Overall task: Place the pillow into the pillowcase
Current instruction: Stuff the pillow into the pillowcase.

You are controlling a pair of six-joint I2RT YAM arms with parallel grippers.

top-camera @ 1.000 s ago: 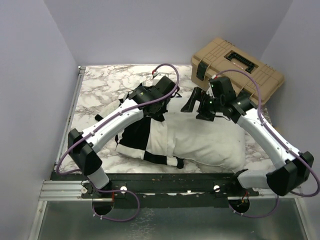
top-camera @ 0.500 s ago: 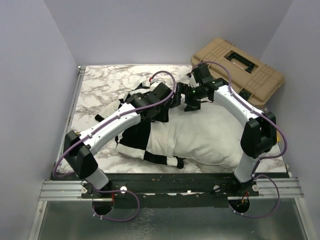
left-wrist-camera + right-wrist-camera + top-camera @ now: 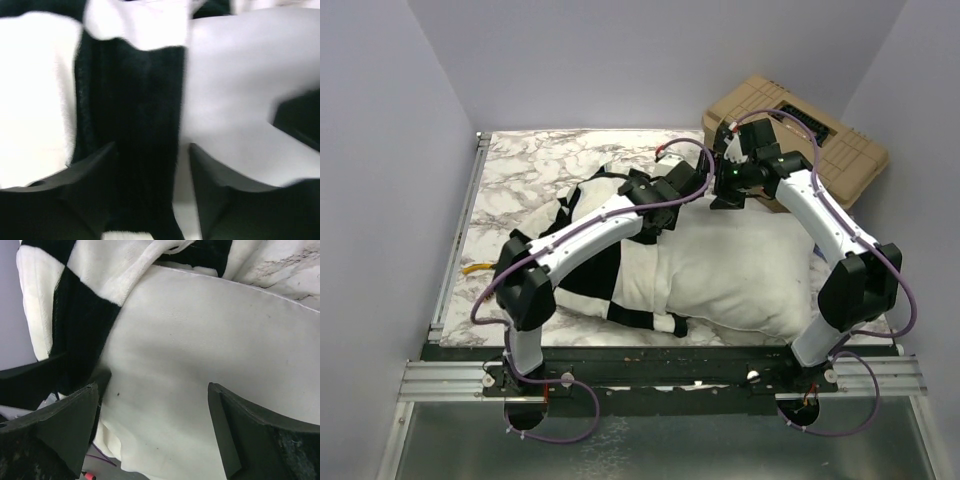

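As the left gripper (image 3: 152, 147) closes its jaws on a black fold of the limp black-and-white checked pillowcase (image 3: 592, 285), the pull looks paused for a fresh grip; the large puffy white pillow (image 3: 740, 265) lies across the marble-patterned table (image 3: 530, 160), only its left end sleeved. The right gripper (image 3: 153, 387), wide and empty, has moved toward the back to hover over the pillow's far edge near the tan plastic toolbox (image 3: 820, 125)

Plain lavender walls (image 3: 650, 60) enclose a grey-veined marble table (image 3: 530, 170), a tan hard case (image 3: 825, 135) at its far right corner, a metal rail (image 3: 440, 378) along its near edge.
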